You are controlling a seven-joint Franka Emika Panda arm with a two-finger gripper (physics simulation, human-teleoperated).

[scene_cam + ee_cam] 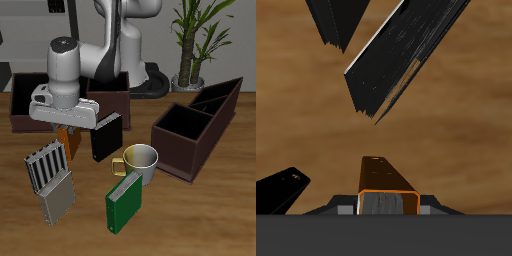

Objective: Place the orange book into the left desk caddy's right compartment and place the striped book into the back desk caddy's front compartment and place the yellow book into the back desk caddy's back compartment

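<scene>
— Where's the orange book [387, 180]?
— Clamped in the tool [387, 205], still on the table [200, 215] near the black book [105, 138].
— Tricky?
— Looks light, stiff, slick-covered; gripping across the covers near one edge seems right.

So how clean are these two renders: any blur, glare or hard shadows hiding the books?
Exterior view: low resolution and slightly soft, even lighting, only faint shadows under the striped book and green book; the pincer partly hides the orange book. Wrist view: sharp, no glare; the orange book reads clearly, and the striped book shows jagged rendered edges.
</scene>
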